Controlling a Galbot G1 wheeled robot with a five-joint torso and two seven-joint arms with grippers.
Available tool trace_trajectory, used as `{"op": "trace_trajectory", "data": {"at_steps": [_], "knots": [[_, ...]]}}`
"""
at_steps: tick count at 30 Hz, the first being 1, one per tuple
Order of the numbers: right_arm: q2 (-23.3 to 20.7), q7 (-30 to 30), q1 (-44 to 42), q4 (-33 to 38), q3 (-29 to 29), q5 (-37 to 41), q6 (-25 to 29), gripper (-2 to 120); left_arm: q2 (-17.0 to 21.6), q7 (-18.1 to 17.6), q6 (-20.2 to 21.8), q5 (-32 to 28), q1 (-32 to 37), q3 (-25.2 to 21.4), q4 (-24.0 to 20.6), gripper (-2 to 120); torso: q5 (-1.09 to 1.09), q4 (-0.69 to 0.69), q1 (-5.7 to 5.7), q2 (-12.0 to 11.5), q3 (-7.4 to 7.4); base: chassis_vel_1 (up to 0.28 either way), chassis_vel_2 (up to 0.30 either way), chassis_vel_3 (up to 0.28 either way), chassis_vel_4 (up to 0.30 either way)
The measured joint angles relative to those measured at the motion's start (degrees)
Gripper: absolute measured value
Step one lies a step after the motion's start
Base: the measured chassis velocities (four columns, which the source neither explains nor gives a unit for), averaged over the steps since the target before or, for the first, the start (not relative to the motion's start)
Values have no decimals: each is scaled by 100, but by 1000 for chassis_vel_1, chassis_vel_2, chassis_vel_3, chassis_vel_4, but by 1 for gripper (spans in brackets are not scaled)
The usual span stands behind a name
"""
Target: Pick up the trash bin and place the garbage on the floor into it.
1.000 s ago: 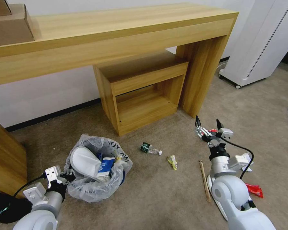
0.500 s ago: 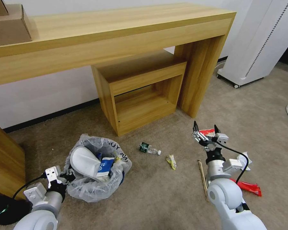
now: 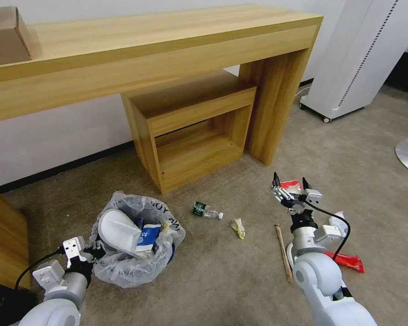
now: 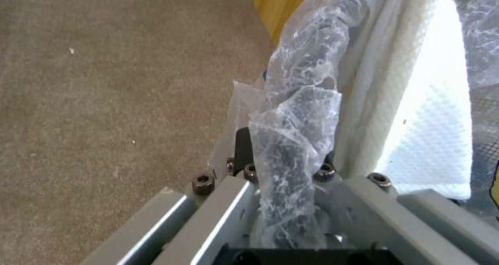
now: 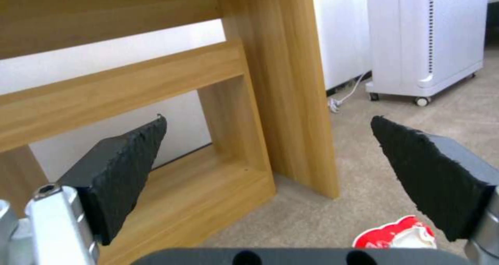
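At the lower left of the head view, the left gripper is clamped on the bag-wrapped rim of the trash bin, its fingers pinching the crinkled clear liner, as the left wrist view shows close up. The bin is held above the beige floor, already loaded with a white slipper and a blue-and-white paper scrap.

At the lower right, the right gripper hovers with its dark fingers spread wide and nothing between them, just short of a red-and-white wrapper. A wooden stick lies beside the right arm, a red wrapper and a white scrap on its far side.

Toward the centre, a yellow wrapper and a clear bottle with a green label lie loose, well apart from the bin.

Behind them a wooden desk with a low shelf spans the upper frame; a white appliance stands at upper right.

To take the wrapper cleanly, the right gripper would likely need to drop straight over it so both pads straddle the foil, then close low against the carpet, while the left holds the bin's mouth level.
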Motion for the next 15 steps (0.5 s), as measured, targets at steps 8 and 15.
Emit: {"op": "trace_trajectory", "data": {"at_steps": [8, 15], "knots": [[-2, -173, -3, -90, 27, -161, 181, 100, 33, -53, 42, -67, 35, -84, 10, 1, 0, 0, 0, 0, 0, 0, 0, 0, 0], [-11, -218, -26, -118, 66, -252, 261, 100, 48, -94, 111, -107, 46, -113, 20, 1, 0, 0, 0, 0, 0, 0, 0, 0, 0]]}}
